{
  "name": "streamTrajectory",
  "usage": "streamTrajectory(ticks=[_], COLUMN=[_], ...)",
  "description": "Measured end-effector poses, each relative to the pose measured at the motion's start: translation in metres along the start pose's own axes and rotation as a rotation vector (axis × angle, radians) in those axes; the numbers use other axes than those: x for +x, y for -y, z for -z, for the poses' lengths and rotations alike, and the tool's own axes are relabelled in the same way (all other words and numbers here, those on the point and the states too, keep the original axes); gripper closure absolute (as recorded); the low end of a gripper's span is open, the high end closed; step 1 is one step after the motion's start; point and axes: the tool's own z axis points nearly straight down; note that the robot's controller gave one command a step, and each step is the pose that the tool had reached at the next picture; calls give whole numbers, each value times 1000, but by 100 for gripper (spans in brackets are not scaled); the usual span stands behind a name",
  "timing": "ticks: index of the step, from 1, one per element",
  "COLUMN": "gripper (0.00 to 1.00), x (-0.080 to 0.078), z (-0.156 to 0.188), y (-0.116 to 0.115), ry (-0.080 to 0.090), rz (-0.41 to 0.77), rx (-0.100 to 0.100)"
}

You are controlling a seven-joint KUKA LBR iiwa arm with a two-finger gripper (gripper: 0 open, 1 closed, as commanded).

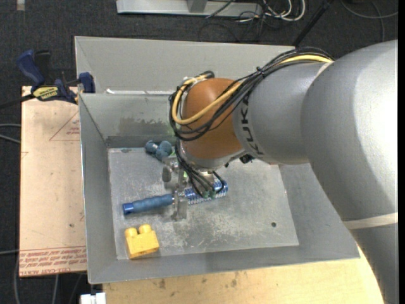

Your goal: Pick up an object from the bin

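My gripper hangs low over the middle of the bin floor, under the orange wrist cover. Its two metal fingers stand apart, one farther back and one nearer the front. A blue stick-shaped tool lies on the floor pointing left, and its right end sits between the fingers. A small blue-and-white patterned thing lies just right of the gripper, partly hidden by it. A grey-blue lump rests behind the gripper near the back wall.
A yellow toy brick lies by the front left corner of the bin. The arm covers the bin's right and back parts. The floor at the front right is bare metal.
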Motion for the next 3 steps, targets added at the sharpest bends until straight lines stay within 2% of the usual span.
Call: streamTrajectory(ticks=[1, 2, 3], gripper=[0, 100, 100], x=[20, 18, -29], z=[-23, -21, 128], y=[2, 2, -24], ry=[6, 10, 21], rz=[-16, -18, 95], rx=[-3, -4, -4])
